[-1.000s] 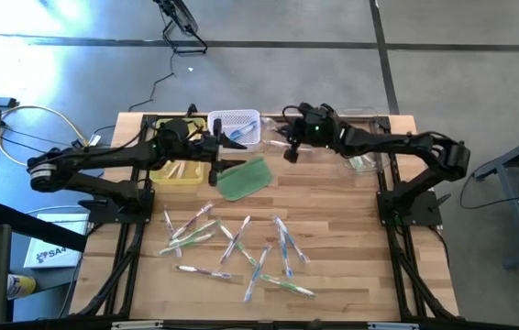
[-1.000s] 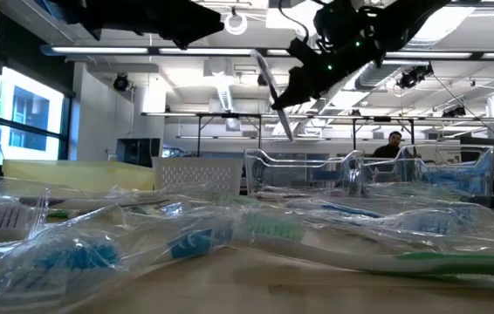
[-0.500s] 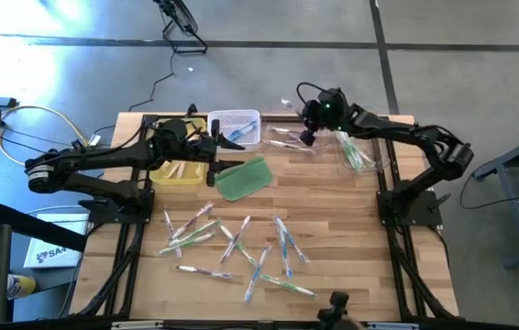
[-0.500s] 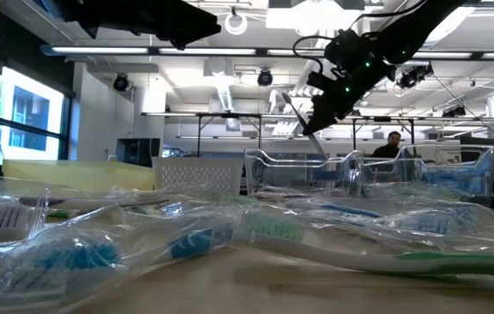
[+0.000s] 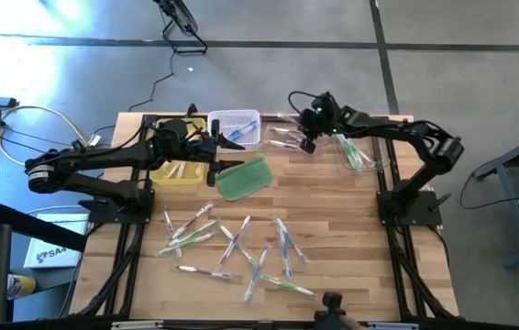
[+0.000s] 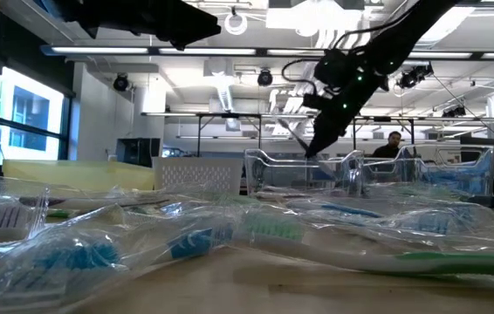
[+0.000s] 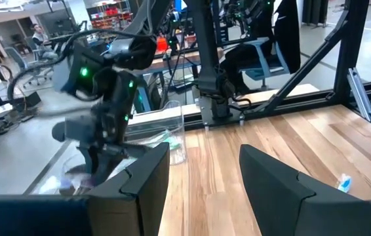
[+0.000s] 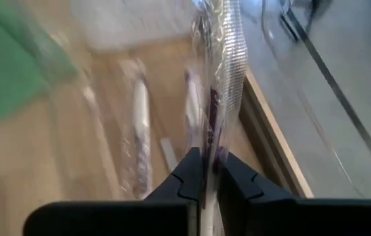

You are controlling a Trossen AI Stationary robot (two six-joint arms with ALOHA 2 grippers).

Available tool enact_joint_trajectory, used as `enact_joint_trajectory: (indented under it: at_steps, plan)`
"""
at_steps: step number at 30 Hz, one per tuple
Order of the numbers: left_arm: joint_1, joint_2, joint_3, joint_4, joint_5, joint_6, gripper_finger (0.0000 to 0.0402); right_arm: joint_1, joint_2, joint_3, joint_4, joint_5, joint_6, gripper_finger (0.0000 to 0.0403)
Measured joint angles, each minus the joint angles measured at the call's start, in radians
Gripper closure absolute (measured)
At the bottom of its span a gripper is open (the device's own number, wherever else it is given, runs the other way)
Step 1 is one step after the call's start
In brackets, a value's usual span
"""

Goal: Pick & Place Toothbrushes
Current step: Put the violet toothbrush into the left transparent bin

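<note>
At upper centre of the high view, right gripper [image 5: 309, 144] clamped on a wrapped toothbrush [image 8: 213, 98], lower than before over clear tray [image 5: 289, 139] holding toothbrushes. Left gripper [image 5: 212, 160] parted, empty, beside white basket [image 5: 234, 126].

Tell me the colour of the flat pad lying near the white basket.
Green. The flat pad shows best in the high view, beside the white basket.

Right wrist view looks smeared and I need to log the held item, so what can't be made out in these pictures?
- Wrapped toothbrush in the right gripper: its colour, lost to blur in the right wrist view.
- Same toothbrush, high view: too small, hidden under the gripper.
- Clear tray contents: low view, foreground wrappers block them.
</note>
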Motion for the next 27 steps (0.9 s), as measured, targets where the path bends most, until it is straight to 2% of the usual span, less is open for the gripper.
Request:
enact_joint_trajectory:
  at_steps: [4, 12, 21, 23, 27]
  plan:
    - [0.0, 0.0, 0.0, 0.0, -0.003, 0.0, 0.022, 0.027, 0.052, 0.07, -0.1, 0.102, -0.041, 0.0387]
    - [0.0, 0.0, 0.0, 0.0, -0.003, 0.003, 0.022, 0.029, 0.138, 0.204, -0.3, 0.096, -0.099, 0.0387]
    - [0.0, 0.0, 0.0, -0.004, -0.002, 0.007, 0.022, 0.03, 0.224, 0.22, -0.312, 0.088, -0.131, 0.0386]
    - [0.0, 0.0, 0.0, -0.004, -0.002, 0.007, 0.022, 0.03, 0.225, 0.22, -0.307, 0.093, -0.131, 0.0371]
    - [0.0, 0.0, 0.0, -0.004, -0.002, 0.007, 0.022, 0.03, 0.219, 0.22, -0.291, 0.095, -0.13, 0.0309]
